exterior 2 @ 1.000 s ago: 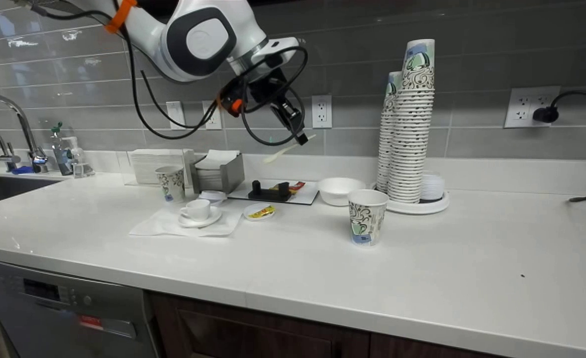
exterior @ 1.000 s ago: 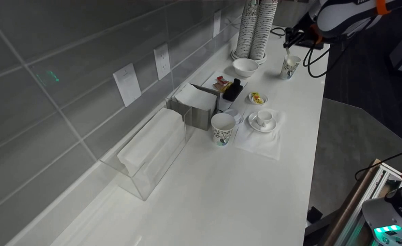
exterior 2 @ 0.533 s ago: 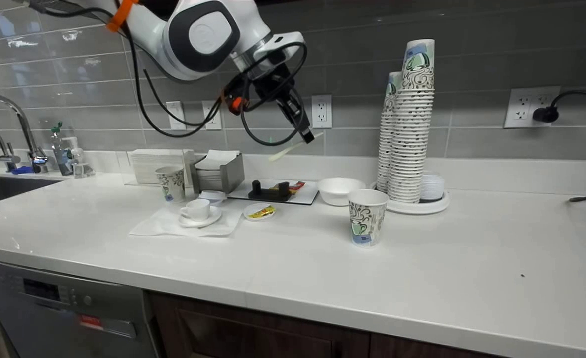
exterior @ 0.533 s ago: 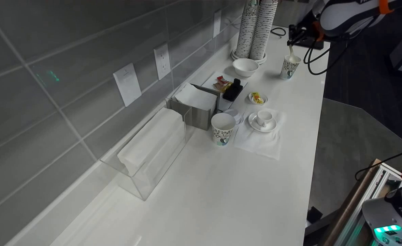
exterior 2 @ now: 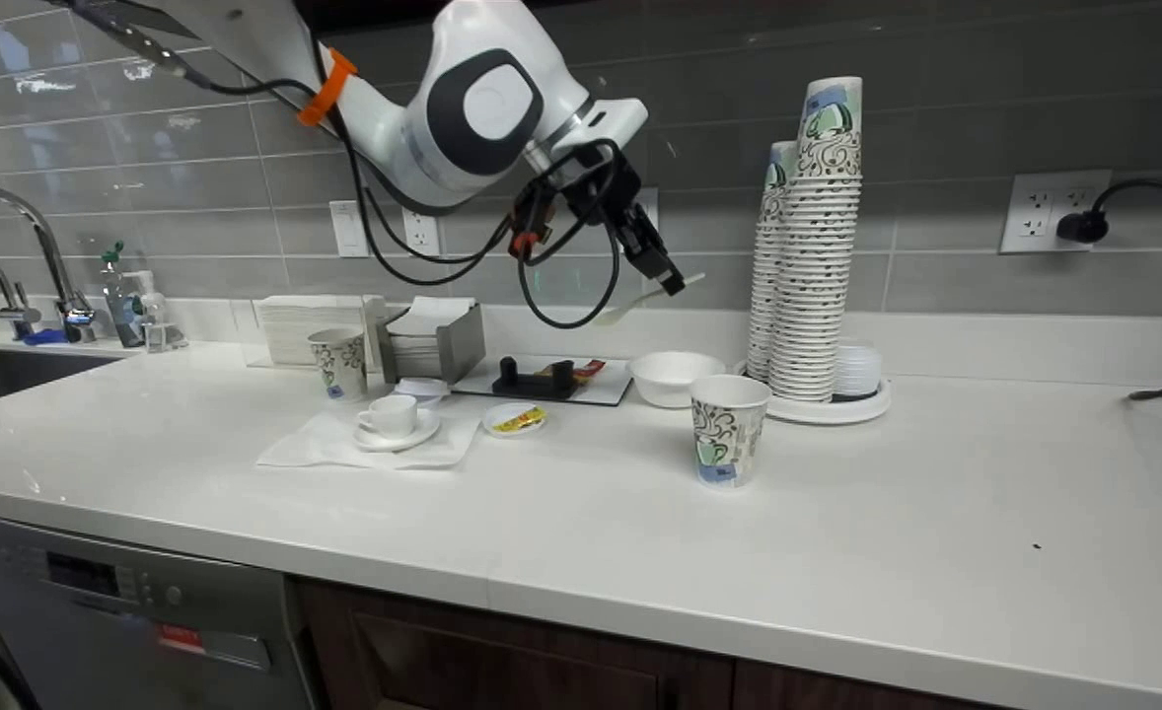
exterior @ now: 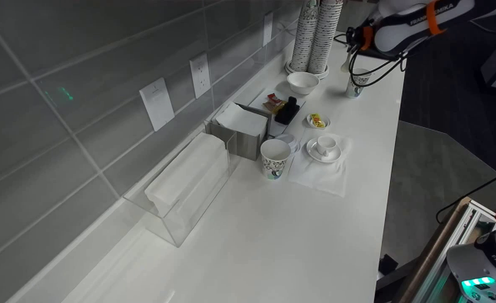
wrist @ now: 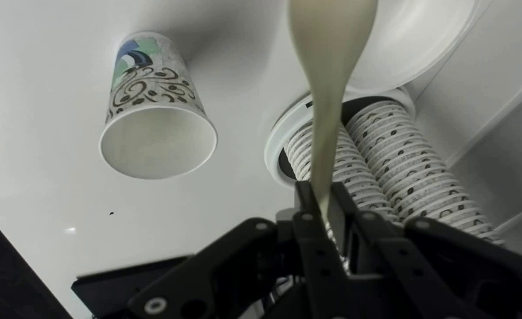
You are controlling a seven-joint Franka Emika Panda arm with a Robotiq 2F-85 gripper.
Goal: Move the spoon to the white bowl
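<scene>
The pale cream spoon (exterior 2: 630, 308) hangs in the air, tilted, its wide end pointing down and left. My gripper (exterior 2: 673, 284) is shut on the end of its handle, as the wrist view (wrist: 323, 192) shows. The spoon (wrist: 329, 88) reaches up through that view, partly over the white bowl (wrist: 414, 44). The white bowl stands on the counter in both exterior views (exterior: 303, 83) (exterior 2: 678, 380). The spoon (exterior: 345, 65) is above counter height, to the right of the bowl in an exterior view. The spoon does not touch the bowl. The cables partly cover the gripper (exterior: 350, 48).
A patterned paper cup (exterior 2: 727, 434) stands in front of the bowl. Tall cup stacks (exterior 2: 813, 266) on a white holder (exterior 2: 831, 412) rise beside it. A tray (exterior 2: 601, 385) with a black holder, a small dish (exterior 2: 498, 422) and a white mug (exterior 2: 391, 416) stand farther left.
My gripper has carried the spoon right in an exterior view, past the bowl's left side. In another view the spoon has moved left, from over the paper cup towards the wall. The objects on the counter have not moved.
</scene>
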